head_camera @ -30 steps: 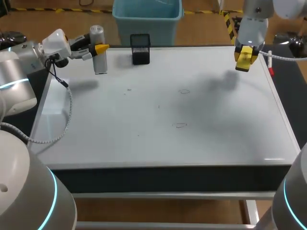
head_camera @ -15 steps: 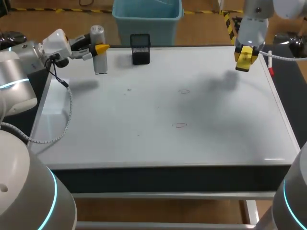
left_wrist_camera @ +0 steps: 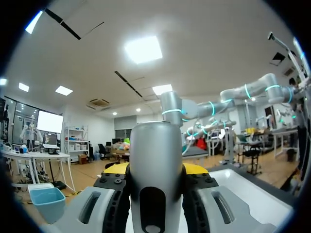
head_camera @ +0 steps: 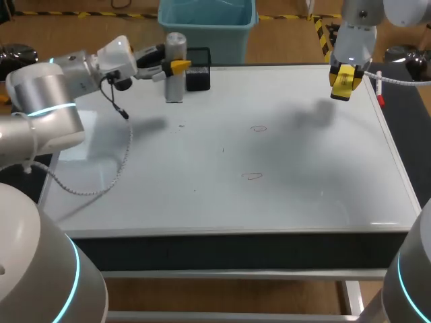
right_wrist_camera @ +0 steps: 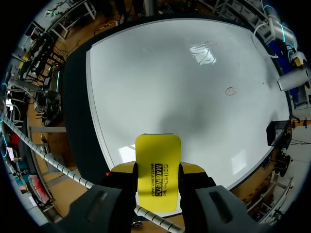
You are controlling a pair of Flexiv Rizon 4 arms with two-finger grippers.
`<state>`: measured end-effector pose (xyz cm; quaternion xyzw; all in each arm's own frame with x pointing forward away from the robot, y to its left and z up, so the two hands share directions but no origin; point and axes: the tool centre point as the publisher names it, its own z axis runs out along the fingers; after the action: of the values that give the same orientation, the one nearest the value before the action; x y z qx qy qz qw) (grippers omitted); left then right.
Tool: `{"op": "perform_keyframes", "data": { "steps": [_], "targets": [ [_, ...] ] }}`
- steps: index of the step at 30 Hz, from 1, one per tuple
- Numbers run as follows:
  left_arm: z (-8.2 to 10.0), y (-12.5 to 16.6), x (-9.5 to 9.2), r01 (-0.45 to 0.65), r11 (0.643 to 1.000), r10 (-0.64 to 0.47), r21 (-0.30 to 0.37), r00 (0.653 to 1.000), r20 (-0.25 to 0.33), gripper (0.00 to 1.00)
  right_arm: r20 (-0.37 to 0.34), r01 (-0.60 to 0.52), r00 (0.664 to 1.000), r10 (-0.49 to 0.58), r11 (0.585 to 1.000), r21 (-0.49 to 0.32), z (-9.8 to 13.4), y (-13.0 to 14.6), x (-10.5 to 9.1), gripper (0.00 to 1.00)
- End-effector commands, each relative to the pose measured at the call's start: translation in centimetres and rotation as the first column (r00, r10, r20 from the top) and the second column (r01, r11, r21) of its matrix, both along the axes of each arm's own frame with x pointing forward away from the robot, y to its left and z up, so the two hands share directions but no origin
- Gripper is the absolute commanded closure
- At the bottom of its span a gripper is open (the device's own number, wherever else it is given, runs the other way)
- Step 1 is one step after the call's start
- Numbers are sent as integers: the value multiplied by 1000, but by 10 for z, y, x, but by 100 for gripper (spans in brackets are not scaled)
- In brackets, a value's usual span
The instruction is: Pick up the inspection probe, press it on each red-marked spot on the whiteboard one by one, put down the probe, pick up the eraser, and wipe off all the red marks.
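The inspection probe [head_camera: 175, 70], a grey cylinder, stands upright over the whiteboard's [head_camera: 202, 188] far left part, with my left gripper [head_camera: 176, 66] shut on it. In the left wrist view the probe [left_wrist_camera: 155, 165] fills the gap between the fingers of that gripper [left_wrist_camera: 155, 170]. At the far right corner my right gripper [head_camera: 342, 82] is shut on the yellow eraser [head_camera: 343, 79]. The right wrist view shows the eraser [right_wrist_camera: 158, 177] clamped between the fingers above the board's edge. Two small red marks [head_camera: 258, 128] [head_camera: 252, 176] lie near the board's middle, and both red marks [right_wrist_camera: 230, 91] [right_wrist_camera: 210, 43] show ahead of the eraser.
A black mesh holder [head_camera: 197, 67] stands at the board's far edge, just right of the probe. A white cable [head_camera: 397, 82] runs along the far right corner by my right gripper.
My left arm has carried the probe to the right along the far edge, up beside the black holder. The right arm and eraser have stayed put.
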<state>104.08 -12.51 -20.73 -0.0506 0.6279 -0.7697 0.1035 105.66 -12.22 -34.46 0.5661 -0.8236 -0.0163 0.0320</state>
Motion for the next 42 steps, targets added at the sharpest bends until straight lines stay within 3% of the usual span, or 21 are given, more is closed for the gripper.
{"op": "perform_keyframes", "data": {
  "steps": [1, 10, 19, 29, 42],
  "targets": [
    [-3, -33, 15, 61, 998, -61, 0, 998, -4, 100, 1, -2, 1000, 2, 1000, -2, 1, -1, 0, 100],
    [-13, -83, 21, 152, 988, -153, -31, 988, -14, 100, 1, -2, 1000, 2, 1000, -2, 1, -1, 0, 100],
    [-24, -124, 15, 199, 978, -201, -62, 979, -22, 100, 1, -2, 1000, 2, 1000, -2, 1, -1, 0, 100],
    [-21, -156, -11, 238, 967, -240, -91, 971, -12, 100, 1, -2, 1000, 2, 1000, -2, 1, -1, 0, 100],
    [-31, -189, -36, 261, 964, -262, -52, 965, -20, 100, 1, -2, 1000, 2, 1000, -2, 1, -1, 0, 100]
  ]
}}
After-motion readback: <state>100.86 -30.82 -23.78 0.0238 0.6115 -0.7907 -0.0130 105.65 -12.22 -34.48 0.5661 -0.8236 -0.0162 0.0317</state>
